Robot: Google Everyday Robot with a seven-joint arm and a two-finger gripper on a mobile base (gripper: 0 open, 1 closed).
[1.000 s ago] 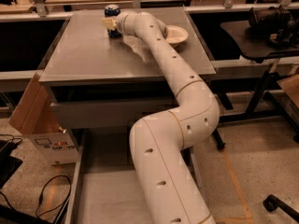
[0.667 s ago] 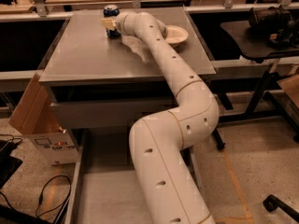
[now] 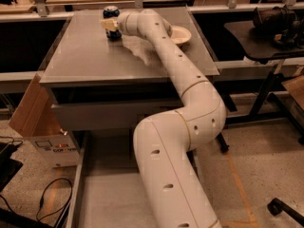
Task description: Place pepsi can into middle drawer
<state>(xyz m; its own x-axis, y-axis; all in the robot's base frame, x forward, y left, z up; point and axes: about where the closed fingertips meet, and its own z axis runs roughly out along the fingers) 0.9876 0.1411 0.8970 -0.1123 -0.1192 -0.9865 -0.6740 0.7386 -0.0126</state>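
Stretching forward, jaws at pepsi can [image 3: 111, 12].

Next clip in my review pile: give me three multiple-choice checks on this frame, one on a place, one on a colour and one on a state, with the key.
1. Where on the cabinet top does the pepsi can stand?
A. far left part, at the gripper
B. near right corner
C. dead centre

2. What colour is the bowl?
A. red
B. white
C. green

3. How is the middle drawer?
A. shut flush
B. lifted onto the top
C. pulled out

Key:
1 A, the can stands near the far edge with the gripper right at it.
2 B, its rim and inside are plainly white.
3 C, its bare grey floor and thin side walls show in front of the cabinet.
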